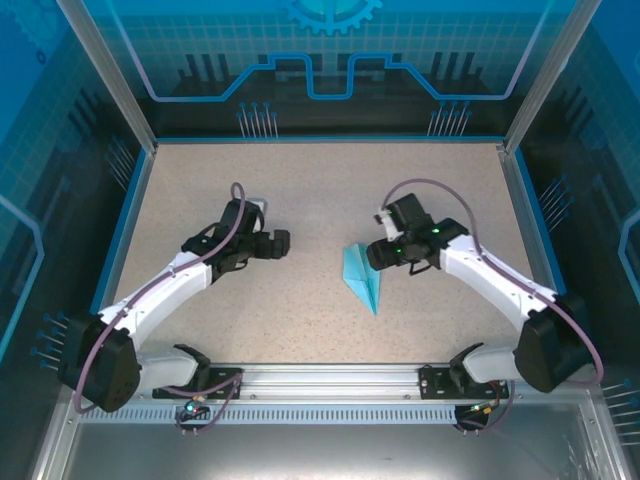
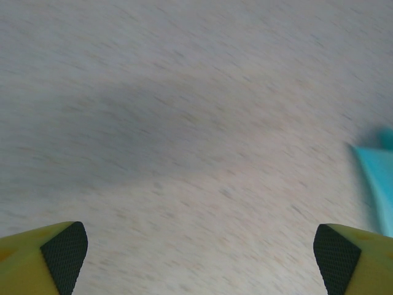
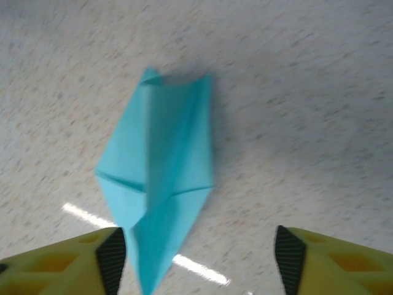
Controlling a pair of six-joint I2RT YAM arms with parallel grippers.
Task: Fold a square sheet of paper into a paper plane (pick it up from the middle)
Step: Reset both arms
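both pincers wide, plane [image 1: 362, 277] lying free on the desk [image 1: 300, 190]

left pincer [image 1: 279, 243] hangs over bare desk, well to the left of the plane, jaws spread wide with nothing between them. in its wrist view the pads [image 2: 64, 255] sit at the bottom corners and a sliver of blue shows at the right edge.

right pincer [image 1: 371, 256] hovers right by the plane, jaws also apart. in its wrist view one pad [image 3: 112, 258] stands just beside the paper's pointed end, and i cannot tell whether it touches. the other pad is well clear, so nothing is clamped.

the plane lies near the desk's middle, its point toward the arm bases, centre crease and wing folds showing. judging by that dart shape, the folding looks done and the paper is set down rather than held. open jaws suit that: no grip is needed now, and a closing pincer could only crumple the folds.
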